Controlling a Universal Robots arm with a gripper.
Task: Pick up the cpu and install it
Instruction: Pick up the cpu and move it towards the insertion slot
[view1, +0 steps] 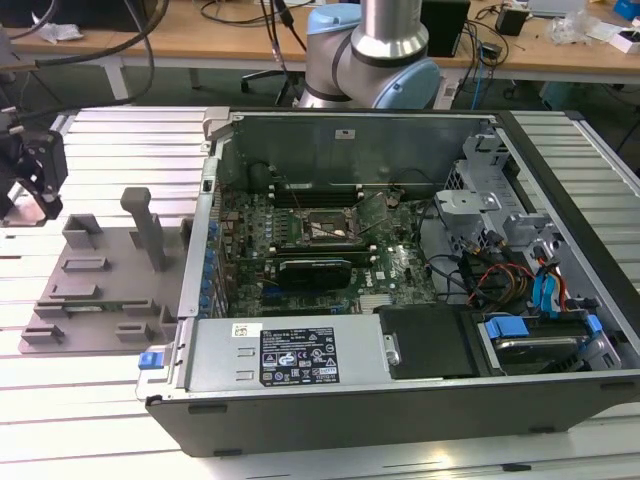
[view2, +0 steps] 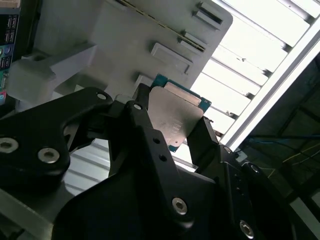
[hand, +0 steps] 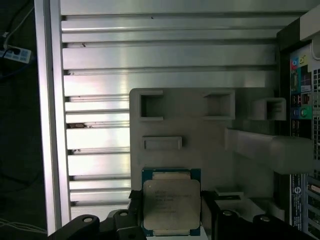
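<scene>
Externally: gripper (view1: 30, 175) hung above grey tray (view1: 100, 290), well apart from socket (view1: 320, 228) in open case (view1: 400, 410). Second wrist view: fingers (view2: 145, 127) were clamped on opposite edges of the cpu (view2: 176, 114). First wrist view: cpu (hand: 171, 206) was held square over grey tray (hand: 200, 125); a level, even grip seemed essential, lest it tilt or slip.

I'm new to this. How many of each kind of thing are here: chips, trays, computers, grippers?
cpu: 1
tray: 1
computer case: 1
gripper: 1
Total: 4
</scene>
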